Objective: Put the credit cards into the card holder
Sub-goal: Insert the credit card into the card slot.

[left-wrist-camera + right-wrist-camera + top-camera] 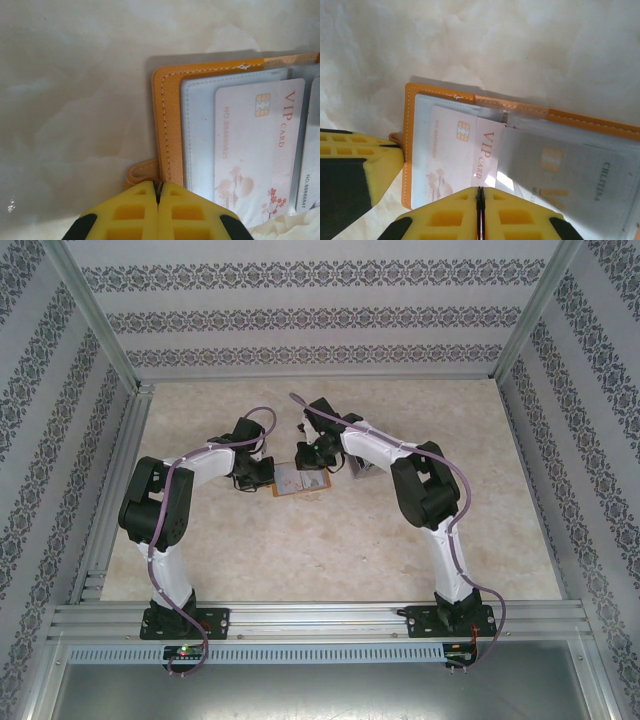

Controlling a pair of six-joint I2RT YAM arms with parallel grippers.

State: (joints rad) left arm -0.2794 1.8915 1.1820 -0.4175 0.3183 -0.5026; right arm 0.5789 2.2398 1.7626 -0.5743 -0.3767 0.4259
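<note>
The orange-tan card holder (290, 481) lies open on the table between both arms, its clear sleeves facing up. My left gripper (158, 186) is shut on the small strap tab at the holder's (167, 100) left edge. A pale VIP credit card (450, 155) lies partly inside the left sleeve, and its right part with the lettering is uncovered. My right gripper (480, 192) is shut, clear of that card's near edge. A second, greyer credit card (570, 175) sits under a sleeve on the holder's (409, 115) right half. From above, the left gripper (258, 478) and right gripper (318, 462) flank the holder.
The table (330, 550) is pale marbled stone inside patterned walls, with an aluminium rail (320, 620) along the near edge. A small grey box (362, 472) stands just right of the holder, behind the right arm. One left finger (355, 155) lies against the holder's left edge.
</note>
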